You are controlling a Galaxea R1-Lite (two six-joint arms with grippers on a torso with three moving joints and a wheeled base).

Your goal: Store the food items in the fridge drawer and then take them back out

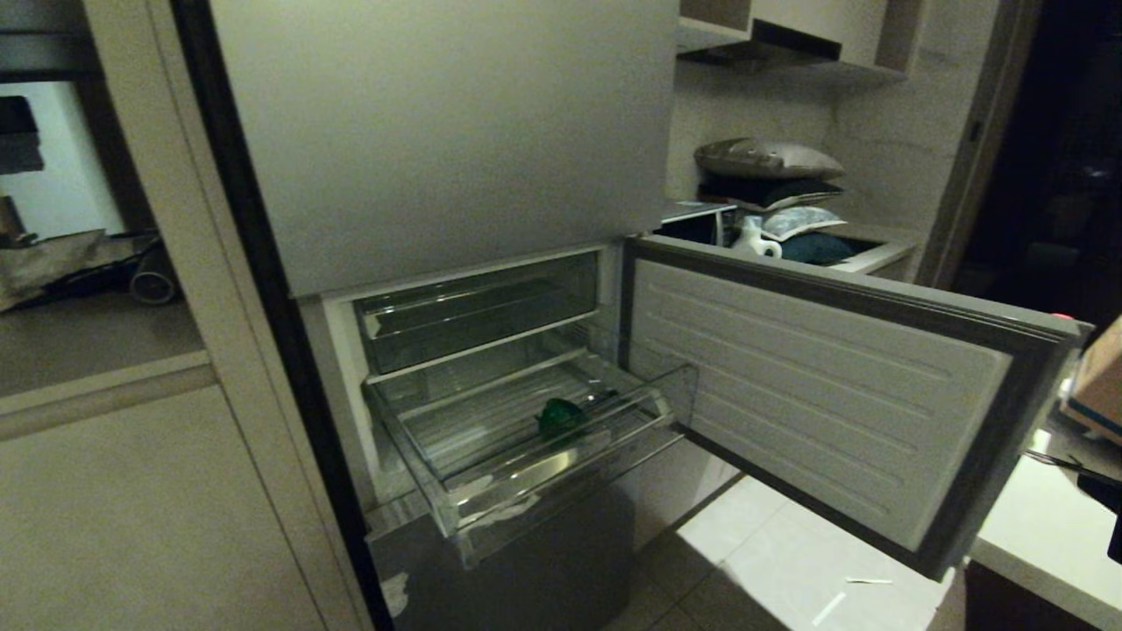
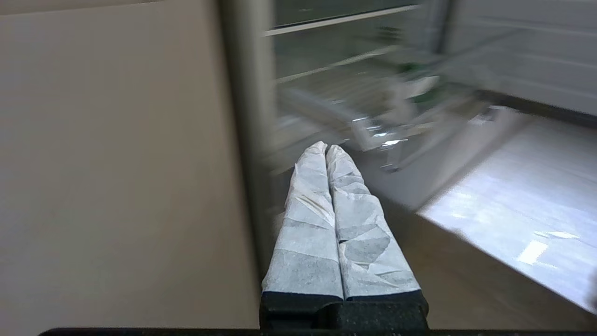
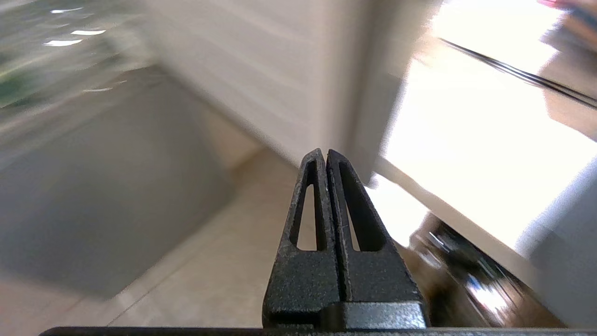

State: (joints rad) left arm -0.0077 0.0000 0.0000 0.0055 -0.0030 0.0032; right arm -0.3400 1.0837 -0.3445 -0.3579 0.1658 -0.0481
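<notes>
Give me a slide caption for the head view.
Fridge door swung open, clear drawer pulled out with one green item inside; no gripper in view.

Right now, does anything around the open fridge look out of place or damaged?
Nothing looks damaged or spilled. The fridge door stands wide open and the clear fridge drawer is pulled out, holding one green item. Small white scraps lie on the floor tiles below the door.

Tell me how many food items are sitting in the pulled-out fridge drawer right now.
1: a green food item lies on the ribbed floor of the pulled-out fridge drawer, toward its right side. Reflections on the clear plastic could hide something small, but no other piece shows.
</notes>
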